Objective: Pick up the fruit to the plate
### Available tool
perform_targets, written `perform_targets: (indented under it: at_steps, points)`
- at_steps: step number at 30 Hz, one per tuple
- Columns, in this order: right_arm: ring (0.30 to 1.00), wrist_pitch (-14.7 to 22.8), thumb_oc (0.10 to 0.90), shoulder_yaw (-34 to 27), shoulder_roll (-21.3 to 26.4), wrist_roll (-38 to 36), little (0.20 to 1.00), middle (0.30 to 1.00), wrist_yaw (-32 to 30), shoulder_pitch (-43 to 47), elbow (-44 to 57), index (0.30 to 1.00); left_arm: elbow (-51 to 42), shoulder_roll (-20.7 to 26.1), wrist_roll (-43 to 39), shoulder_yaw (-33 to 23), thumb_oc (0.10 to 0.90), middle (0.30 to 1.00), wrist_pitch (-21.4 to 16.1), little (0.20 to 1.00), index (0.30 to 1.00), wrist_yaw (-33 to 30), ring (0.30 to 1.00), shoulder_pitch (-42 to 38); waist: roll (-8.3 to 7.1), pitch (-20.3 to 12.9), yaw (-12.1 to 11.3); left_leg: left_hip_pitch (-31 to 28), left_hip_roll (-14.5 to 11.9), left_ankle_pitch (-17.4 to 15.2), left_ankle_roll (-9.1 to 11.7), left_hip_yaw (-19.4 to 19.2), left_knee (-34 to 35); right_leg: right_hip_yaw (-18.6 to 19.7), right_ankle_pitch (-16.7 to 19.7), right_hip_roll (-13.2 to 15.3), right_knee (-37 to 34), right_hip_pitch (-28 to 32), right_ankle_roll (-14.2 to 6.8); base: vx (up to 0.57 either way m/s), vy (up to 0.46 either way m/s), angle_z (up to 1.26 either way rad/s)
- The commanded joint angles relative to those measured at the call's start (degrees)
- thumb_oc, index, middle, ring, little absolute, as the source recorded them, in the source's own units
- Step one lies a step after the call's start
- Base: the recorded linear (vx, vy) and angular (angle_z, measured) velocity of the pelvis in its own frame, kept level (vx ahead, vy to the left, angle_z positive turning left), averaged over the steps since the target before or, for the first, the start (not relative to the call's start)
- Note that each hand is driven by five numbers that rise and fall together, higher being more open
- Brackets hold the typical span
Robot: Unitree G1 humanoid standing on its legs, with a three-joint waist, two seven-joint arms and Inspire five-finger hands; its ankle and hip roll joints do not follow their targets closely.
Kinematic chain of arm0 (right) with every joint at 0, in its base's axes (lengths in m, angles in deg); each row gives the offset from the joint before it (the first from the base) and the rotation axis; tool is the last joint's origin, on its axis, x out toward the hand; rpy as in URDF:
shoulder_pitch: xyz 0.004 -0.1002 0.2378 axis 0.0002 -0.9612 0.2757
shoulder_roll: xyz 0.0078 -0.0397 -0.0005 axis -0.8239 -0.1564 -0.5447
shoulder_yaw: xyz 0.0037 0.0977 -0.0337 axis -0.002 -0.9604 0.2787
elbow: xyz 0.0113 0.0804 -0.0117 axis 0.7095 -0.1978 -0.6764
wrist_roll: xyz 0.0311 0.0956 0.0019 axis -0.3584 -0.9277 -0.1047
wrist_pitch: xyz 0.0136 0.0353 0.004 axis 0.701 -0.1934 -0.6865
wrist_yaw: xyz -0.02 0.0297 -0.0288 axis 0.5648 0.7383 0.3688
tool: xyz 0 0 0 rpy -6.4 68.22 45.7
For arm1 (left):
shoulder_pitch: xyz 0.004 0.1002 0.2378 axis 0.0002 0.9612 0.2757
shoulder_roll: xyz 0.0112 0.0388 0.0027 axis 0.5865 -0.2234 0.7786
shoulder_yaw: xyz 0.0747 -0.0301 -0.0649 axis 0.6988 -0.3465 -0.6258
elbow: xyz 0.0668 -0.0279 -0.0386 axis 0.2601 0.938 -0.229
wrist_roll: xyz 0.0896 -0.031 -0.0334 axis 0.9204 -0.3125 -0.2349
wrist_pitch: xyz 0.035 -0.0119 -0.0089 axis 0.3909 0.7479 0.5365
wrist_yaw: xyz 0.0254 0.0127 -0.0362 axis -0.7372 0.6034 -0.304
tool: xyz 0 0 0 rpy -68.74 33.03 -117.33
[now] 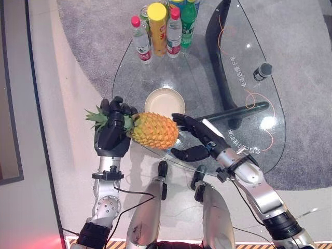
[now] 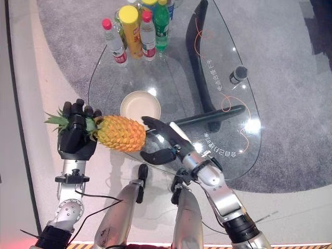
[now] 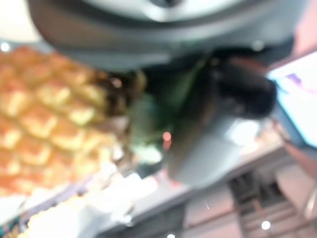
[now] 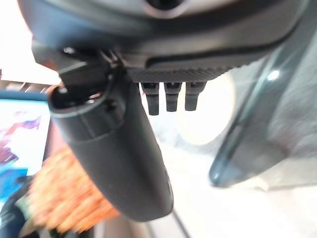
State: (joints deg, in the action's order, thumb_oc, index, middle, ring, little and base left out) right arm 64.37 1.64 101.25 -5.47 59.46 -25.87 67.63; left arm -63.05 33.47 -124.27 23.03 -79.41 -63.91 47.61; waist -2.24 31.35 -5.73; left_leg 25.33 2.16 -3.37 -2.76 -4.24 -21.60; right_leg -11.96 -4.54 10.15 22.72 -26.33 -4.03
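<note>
Head view: scaly oval pineapple [image 1: 154,130] (held).

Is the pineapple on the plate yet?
Not yet. The pineapple is held sideways above the table's near edge, crown gripped by the left hand, short of the empty plate.

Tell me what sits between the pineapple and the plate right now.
Nothing visible blocks the way. The pineapple, gripped at its crown by the left hand, is held up higher than the empty plate. The right hand is near its other end, off that path.
</note>
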Motion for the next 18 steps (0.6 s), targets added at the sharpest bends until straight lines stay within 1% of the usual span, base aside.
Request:
perform_targets:
  at_steps: [1, 5, 7, 8, 9, 10, 11, 13, 14, 15, 16, 17, 18]
  points:
    - [0.9, 5.78, 0.8, -3.2, 2.01, 0.0, 0.9, 0.9, -2.48, 1.71, 7.09, 0.9, -13.34, -0.58, 2.41, -4.11, 0.1, 0.3, -4.92, 0.2, 0.3, 4.24, 0.3, -1.7, 1.46, -1.55, 0.54, -1.15, 3.74, -4.44, -2.12, -0.87, -1.15, -0.51, 3.06, -3.11, 5.22, -0.44, -2.9, 0.0, 0.0, 0.0]
    - [0.9, 5.93, 0.8, -4.64, 2.12, -0.08, 0.9, 0.9, -3.07, 1.05, 6.83, 0.9, -12.74, -0.33, 4.91, -4.8, 0.1, 0.3, -6.33, 0.2, 0.3, 3.41, 0.3, -1.71, 1.69, -1.55, 0.97, -0.88, 3.63, -4.54, -2.07, -1.14, -1.29, -0.19, 2.81, -3.16, 5.41, -0.88, -2.88, 0.0, 0.0, 0.0]
    - [0.9, 5.52, 0.8, -5.17, 2.29, -0.12, 0.9, 0.9, -2.54, 0.26, 6.93, 0.9, -12.54, -0.1, 8.27, -5.36, 0.1, 0.3, -8.78, 0.2, 0.3, 0.38, 0.3, -1.41, 1.88, -1.55, 1.17, -0.92, 3.61, -4.95, -2.0, -1.32, -1.69, -0.01, 2.16, -3.17, 5.86, -0.88, -2.86, 0.02, 0.014, -0.06]
    - [0.9, 5.26, 0.8, -5.26, 2.32, -0.15, 0.9, 0.9, -2.38, 0.4, 6.95, 0.9, -12.46, -0.06, 9.8, -5.56, 0.1, 0.3, -9.98, 0.2, 0.3, -1.34, 0.3, -1.68, 1.89, -1.55, 1.23, -0.55, 3.6, -4.52, -1.98, -1.34, -1.53, 0.01, 2.52, -3.22, 5.62, -1.23, -2.75, 0.01, 0.014, -0.07]
    - [0.9, 4.7, 0.8, -5.11, 2.58, -0.36, 0.9, 0.9, -2.06, 0.21, 6.86, 0.9, -12.15, 0.12, 12.38, -6.12, 0.1, 0.3, -12.88, 0.2, 0.3, -5.4, 0.3, -1.85, 1.94, -1.55, 1.32, -0.29, 3.53, -4.56, -1.93, -1.42, -1.71, 0.08, 2.31, -3.2, 5.78, -1.53, -2.69, -0.01, 0.008, -0.04]
    - [0.9, 4.56, 0.8, -5.1, 2.59, -0.4, 0.9, 0.9, -2.01, 0.26, 6.86, 0.9, -12.23, 0.09, 13.04, -6.13, 0.1, 0.3, -13.26, 0.2, 0.3, -6.24, 0.3, -1.91, 1.93, -1.55, 1.34, -0.19, 3.52, -4.52, -1.92, -1.43, -1.72, 0.09, 2.33, -3.21, 5.78, -1.62, -2.67, 0.01, 0.01, -0.05]
    - [0.9, 4.37, 0.8, -4.96, 2.53, -0.34, 0.9, 0.9, -1.52, 0.0, 6.63, 0.9, -12.04, -0.01, 15.75, -6.77, 0.1, 0.3, -15.17, 0.2, 0.3, -10.29, 0.3, -1.97, 1.94, -1.55, 1.38, 0.05, 3.5, -4.61, -1.87, -1.48, -1.98, 0.14, 2.08, -3.23, 5.93, -1.83, -2.57, 0.01, 0.006, -0.08]
    - [0.9, 3.88, 0.8, -4.39, 2.31, -0.61, 0.9, 0.9, -1.1, -0.25, 6.24, 0.9, -11.5, -0.2, 19.27, -7.57, 0.1, 0.3, -17.85, 0.2, 0.3, -15.25, 0.3, -2.29, 1.94, -1.55, 1.43, 0.38, 3.44, -4.65, -1.79, -1.47, -2.24, 0.23, 1.82, -3.27, 6.26, -2.3, -2.49, 0.02, 0.003, -0.1]
    - [0.9, 3.47, 0.8, -3.68, 1.96, -0.58, 0.9, 0.9, -0.95, -0.09, 5.52, 0.9, -11.12, -0.38, 22.67, -7.95, 0.1, 0.3, -19.2, 0.2, 0.3, -19.96, 0.3, -2.87, 1.95, -1.55, 1.4, 0.87, 3.41, -4.62, -1.65, -1.47, -2.57, 0.24, 1.69, -3.22, 6.47, -2.73, -2.45, 0.02, -0.005, -0.03]
    - [0.9, 3.06, 0.8, -2.98, 1.84, -1.04, 0.9, 0.9, -1.05, 0.08, 5.04, 0.9, -10.7, -0.33, 24.92, -7.99, 0.1, 0.3, -20.1, 0.2, 0.3, -22.35, 0.3, -3.33, 1.93, -1.55, 1.39, 1.14, 3.38, -4.7, -1.62, -1.51, -2.8, 0.2, 1.54, -3.16, 6.71, -3.01, -2.45, 0.03, -0.004, 0.0]
    - [0.9, 3.07, 0.8, -2.91, 1.83, -1.05, 0.9, 0.9, -1.06, -0.07, 5.01, 0.9, -10.81, -0.36, 25.26, -7.89, 0.1, 0.3, -20.08, 0.2, 0.3, -22.7, 0.3, -3.15, 1.94, -1.55, 1.38, 0.89, 3.39, -5.11, -1.63, -1.52, -3.0, 0.24, 1.14, -3.13, 6.98, -2.79, -2.53, 0.0, 0.0, 0.0]
    - [0.9, 2.55, 0.8, -1.94, 1.72, -1.45, 0.9, 0.9, -0.89, 0.35, 4.29, 0.9, -10.22, -0.28, 30.64, -7.86, 0.1, 0.3, -21.52, 0.2, 0.3, -27.5, 0.3, -4.02, 1.78, -1.55, 1.41, 1.46, 3.28, -5.19, -1.5, -1.65, -3.44, 0.17, 0.9, -3.18, 7.14, -3.21, -2.45, 0.0, 0.0, 0.0]
    - [0.9, 2.15, 0.8, -1.43, 1.73, -1.65, 0.9, 0.9, -1.01, 0.69, 3.98, 0.9, -10.2, -0.15, 32.7, -7.73, 0.1, 0.3, -21.87, 0.2, 0.3, -29.48, 0.3, -4.44, 1.74, -1.55, 1.42, 1.67, 3.23, -5.16, -1.44, -1.69, -3.56, 0.17, 0.87, -3.2, 7.22, -3.41, -2.44, 0.0, 0.0, 0.0]
